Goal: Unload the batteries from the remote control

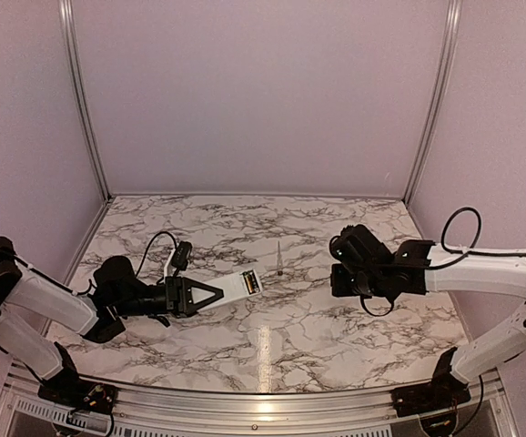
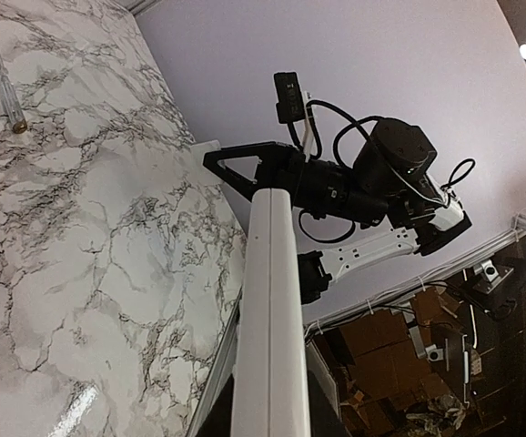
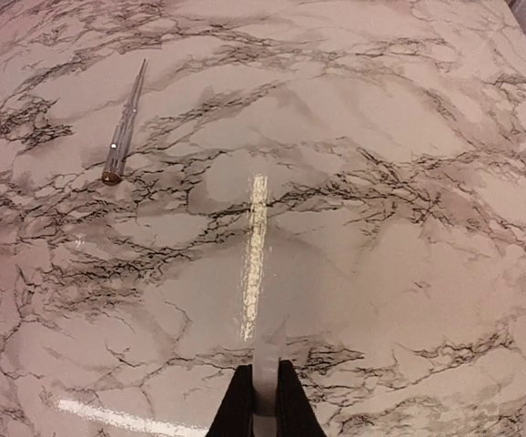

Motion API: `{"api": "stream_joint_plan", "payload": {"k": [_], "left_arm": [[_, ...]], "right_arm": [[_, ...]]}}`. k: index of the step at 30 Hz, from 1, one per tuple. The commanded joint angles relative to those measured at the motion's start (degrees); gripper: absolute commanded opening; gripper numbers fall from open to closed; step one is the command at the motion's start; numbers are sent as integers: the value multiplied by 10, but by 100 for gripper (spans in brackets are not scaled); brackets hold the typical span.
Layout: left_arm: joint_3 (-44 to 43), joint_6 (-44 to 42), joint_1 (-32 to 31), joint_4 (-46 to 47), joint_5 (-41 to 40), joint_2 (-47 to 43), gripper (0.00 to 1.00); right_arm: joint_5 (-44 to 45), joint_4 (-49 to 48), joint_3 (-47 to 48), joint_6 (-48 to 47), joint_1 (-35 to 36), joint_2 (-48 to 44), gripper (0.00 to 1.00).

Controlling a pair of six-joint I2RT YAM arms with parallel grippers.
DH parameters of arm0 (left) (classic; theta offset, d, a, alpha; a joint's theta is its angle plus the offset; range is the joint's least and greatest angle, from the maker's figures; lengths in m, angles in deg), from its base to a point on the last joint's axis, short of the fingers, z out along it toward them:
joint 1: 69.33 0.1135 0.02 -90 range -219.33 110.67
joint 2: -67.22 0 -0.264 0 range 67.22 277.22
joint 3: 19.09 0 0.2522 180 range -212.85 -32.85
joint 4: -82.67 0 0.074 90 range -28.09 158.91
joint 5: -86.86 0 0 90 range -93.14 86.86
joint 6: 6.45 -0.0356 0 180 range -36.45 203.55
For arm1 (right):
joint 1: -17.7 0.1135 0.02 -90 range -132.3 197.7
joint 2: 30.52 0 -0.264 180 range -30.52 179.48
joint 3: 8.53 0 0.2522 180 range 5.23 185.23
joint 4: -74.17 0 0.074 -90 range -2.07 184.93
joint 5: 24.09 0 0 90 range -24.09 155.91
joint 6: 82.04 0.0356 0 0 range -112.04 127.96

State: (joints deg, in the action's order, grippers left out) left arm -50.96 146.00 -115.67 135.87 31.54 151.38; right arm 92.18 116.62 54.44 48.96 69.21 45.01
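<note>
My left gripper [image 1: 210, 293] is shut on the near end of the white remote control [image 1: 237, 287] and holds it well above the table, pointing right. The remote's far end shows an open compartment with the dark and gold batteries [image 1: 252, 283], too small to tell apart. In the left wrist view the remote [image 2: 272, 300] runs up from my gripper [image 2: 277, 421], and the batteries are hidden. My right gripper [image 1: 339, 273] hovers to the remote's right. In the right wrist view it [image 3: 263, 405] is shut on a thin whitish flat piece [image 3: 267, 360].
A long thin grey rod [image 1: 279, 258] with a dark tip lies on the marble table [image 1: 272, 346] between the arms; it also shows in the left wrist view [image 2: 4, 86] and the right wrist view [image 3: 124, 123]. Walls enclose the back and sides.
</note>
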Motion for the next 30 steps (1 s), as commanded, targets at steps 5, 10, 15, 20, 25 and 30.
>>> {"api": "stream_joint_plan", "payload": {"k": [5, 10, 15, 20, 25, 30], "left_arm": [[0, -100, 6, -182, -79, -100, 0], [0, -101, 6, -193, -81, -103, 0], [2, -87, 8, -169, -68, -90, 0], [5, -75, 12, -148, -55, -79, 0], [5, -75, 16, -146, -52, -75, 0], [6, -73, 19, -140, -48, -71, 0]], "right_arm": [[185, 259, 131, 84, -3, 147, 7], [253, 400, 203, 168, -4, 277, 6], [293, 499, 254, 211, -4, 393, 6], [293, 472, 269, 169, -6, 437, 6], [253, 388, 247, 92, -13, 438, 7], [198, 294, 215, 11, -18, 416, 7]]}}
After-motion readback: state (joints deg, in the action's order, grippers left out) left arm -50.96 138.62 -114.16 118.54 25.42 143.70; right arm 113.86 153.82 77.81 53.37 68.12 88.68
